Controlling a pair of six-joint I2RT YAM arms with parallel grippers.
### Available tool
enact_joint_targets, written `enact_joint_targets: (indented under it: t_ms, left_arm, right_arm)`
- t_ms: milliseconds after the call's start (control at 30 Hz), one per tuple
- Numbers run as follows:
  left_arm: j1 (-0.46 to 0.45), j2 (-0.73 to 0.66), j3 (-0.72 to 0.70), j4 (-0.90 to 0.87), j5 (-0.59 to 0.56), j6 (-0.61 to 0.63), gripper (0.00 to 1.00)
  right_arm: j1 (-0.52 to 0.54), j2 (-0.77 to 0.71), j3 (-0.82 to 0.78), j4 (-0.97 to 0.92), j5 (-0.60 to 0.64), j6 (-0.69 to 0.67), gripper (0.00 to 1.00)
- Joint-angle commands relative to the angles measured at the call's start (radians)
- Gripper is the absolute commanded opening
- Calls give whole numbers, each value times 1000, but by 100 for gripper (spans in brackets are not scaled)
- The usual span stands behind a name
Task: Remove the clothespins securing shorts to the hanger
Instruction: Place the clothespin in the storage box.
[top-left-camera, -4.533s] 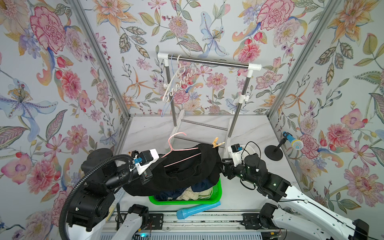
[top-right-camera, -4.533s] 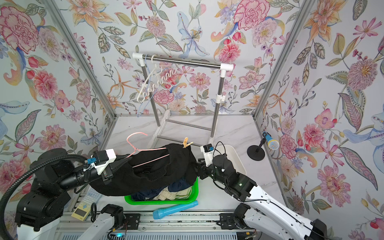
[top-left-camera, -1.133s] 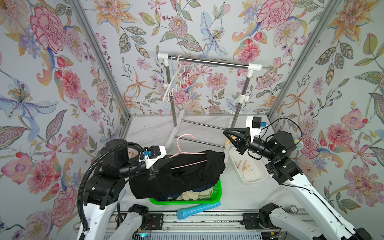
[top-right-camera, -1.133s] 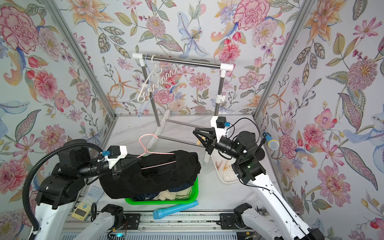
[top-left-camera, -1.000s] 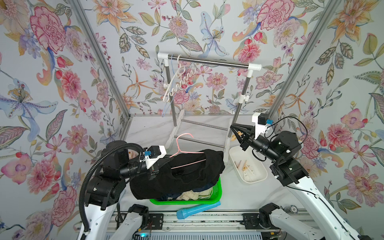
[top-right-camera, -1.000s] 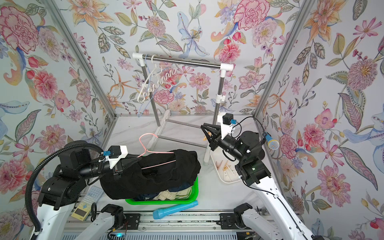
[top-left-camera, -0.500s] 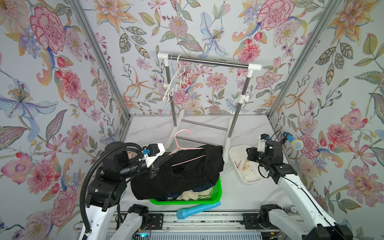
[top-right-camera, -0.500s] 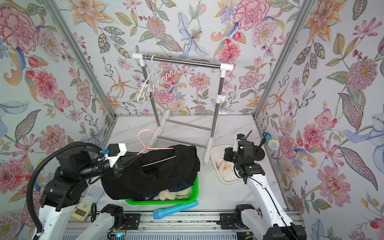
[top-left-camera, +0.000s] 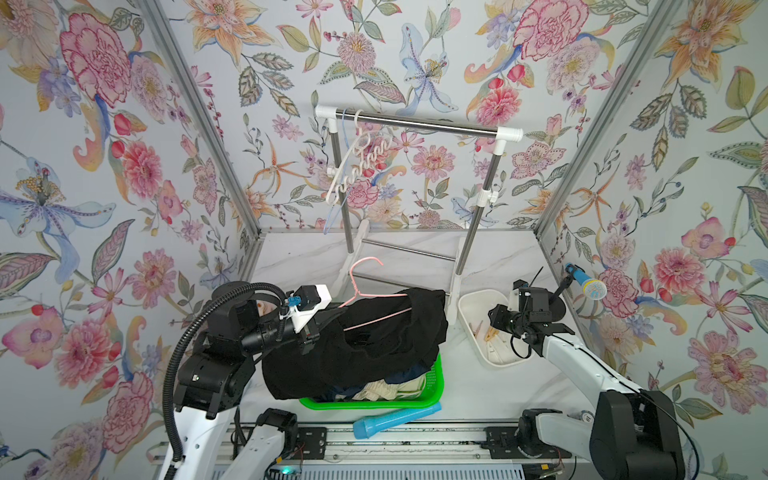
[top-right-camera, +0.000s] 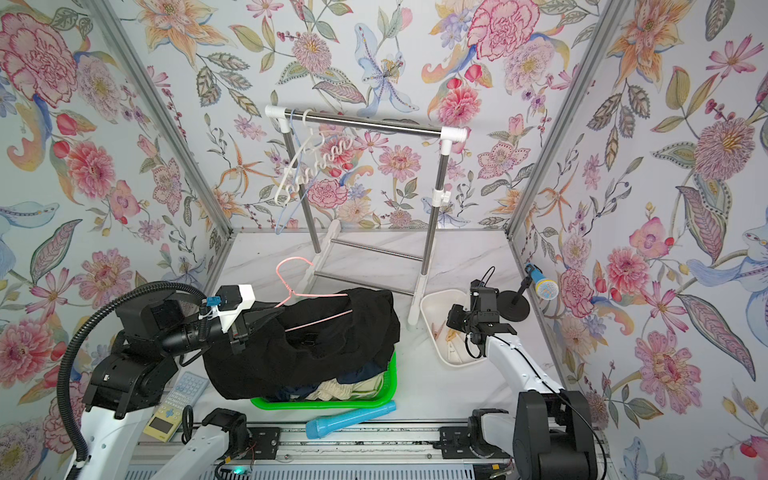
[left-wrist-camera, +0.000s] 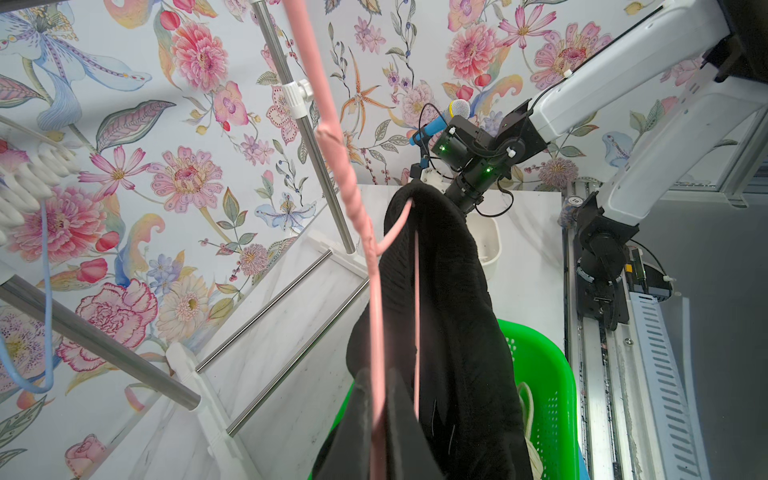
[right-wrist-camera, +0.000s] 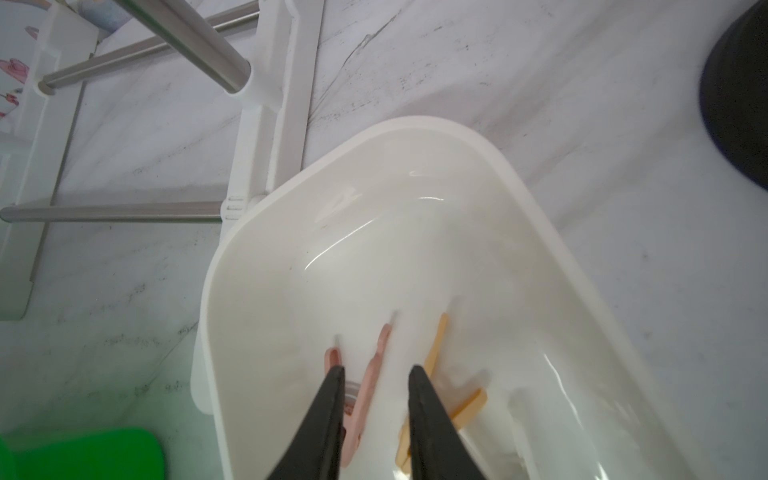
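Black shorts (top-left-camera: 374, 345) hung over the pink hanger (left-wrist-camera: 357, 216) at lower centre, hanger clenched in the left claw (left-wrist-camera: 377, 390); right claw (right-wrist-camera: 377, 372) stood released above the white tray (top-left-camera: 478, 305), lower right, where clothespins (right-wrist-camera: 436, 345) lay; apparently unpinned, the shorts risked sliding off if tilted.

the black cloth shorts (top-left-camera: 374, 345) look soft and matt, draped on a pink coated wire hanger (left-wrist-camera: 375, 299) with a smooth, twisted skin. the white plastic tub (right-wrist-camera: 353, 232) is glossy and holds matt pink, orange-yellow and white plastic clothespins (right-wrist-camera: 436, 340). the green perforated plastic basket (left-wrist-camera: 548, 374) shines faintly, and the silver metal rail (top-left-camera: 415, 124) looks polished.
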Motion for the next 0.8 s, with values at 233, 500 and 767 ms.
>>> enact_joint_targets:
  t_ms: [233, 500, 767]
  left_arm:
    - [-6, 2, -4, 64, 11, -35, 0]
    - [-7, 11, -15, 110, 23, -108, 0]
    - [-66, 17, -6, 169, -93, -215, 0]
  right_arm:
    - [-3, 71, 103, 12, -30, -47, 61]
    - [165, -213, 173, -146, 23, -155, 58]
    - [525, -497, 290, -136, 140, -303, 57]
